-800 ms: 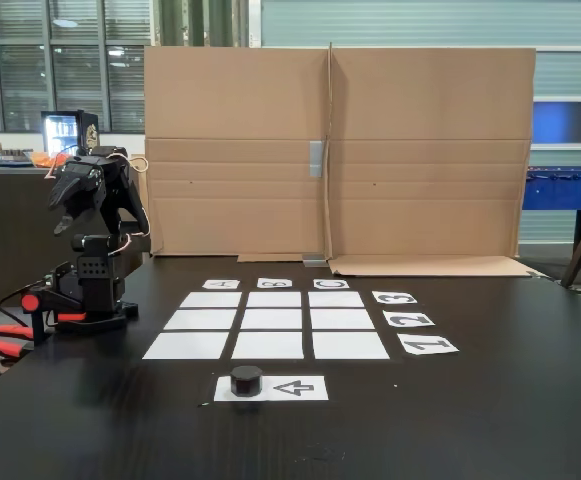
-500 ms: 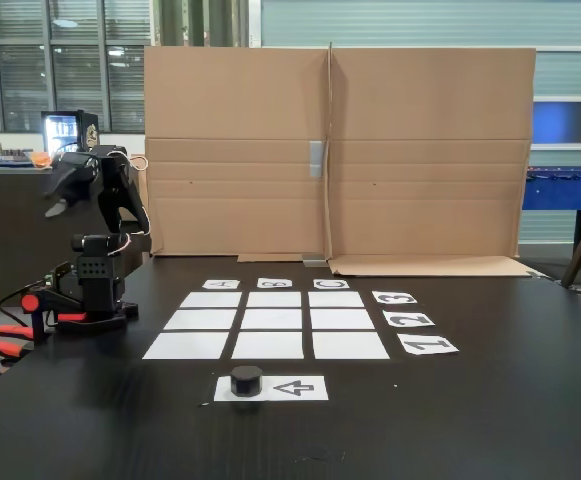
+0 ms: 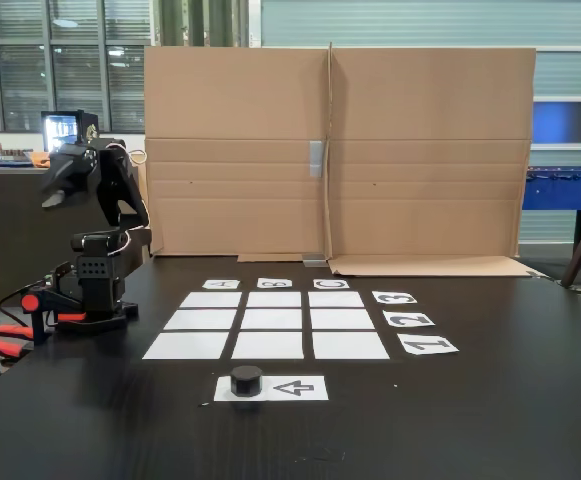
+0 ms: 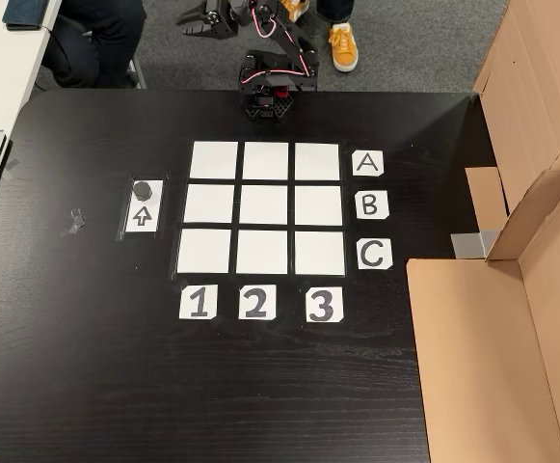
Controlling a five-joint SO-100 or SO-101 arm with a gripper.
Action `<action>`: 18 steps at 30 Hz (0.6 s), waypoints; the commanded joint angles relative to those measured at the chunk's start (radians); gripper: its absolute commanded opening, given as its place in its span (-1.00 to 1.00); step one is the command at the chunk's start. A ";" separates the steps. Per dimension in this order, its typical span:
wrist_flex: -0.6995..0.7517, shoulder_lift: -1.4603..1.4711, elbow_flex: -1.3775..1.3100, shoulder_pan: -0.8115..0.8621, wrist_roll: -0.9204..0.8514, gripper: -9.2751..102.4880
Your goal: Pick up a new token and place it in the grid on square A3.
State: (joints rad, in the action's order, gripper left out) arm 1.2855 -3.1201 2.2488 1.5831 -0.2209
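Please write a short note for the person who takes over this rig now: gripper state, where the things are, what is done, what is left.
Gripper: raised beside the arm's base, far from the table top, holding nothing; nearly shut.
Token: on the arrow sheet in front of the grid, untouched.
Square A3: bare, like all other cells.
Done: nothing yet.
Left: reach the token, grasp it, carry it to A3, release.

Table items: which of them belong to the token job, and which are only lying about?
For the job: token, grid, square A3, pincer.

Lying about: cardboard screen, arrow sheet, tape scrap.
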 commanded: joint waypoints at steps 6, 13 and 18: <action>-0.023 0.322 -0.221 -0.031 -0.002 -0.45; -0.025 0.568 -0.374 -0.075 -0.008 -0.42; -0.011 0.742 -0.485 -0.098 -0.011 -0.42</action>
State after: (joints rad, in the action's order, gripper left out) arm 1.2763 -2.4881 1.8377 1.5018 -0.2240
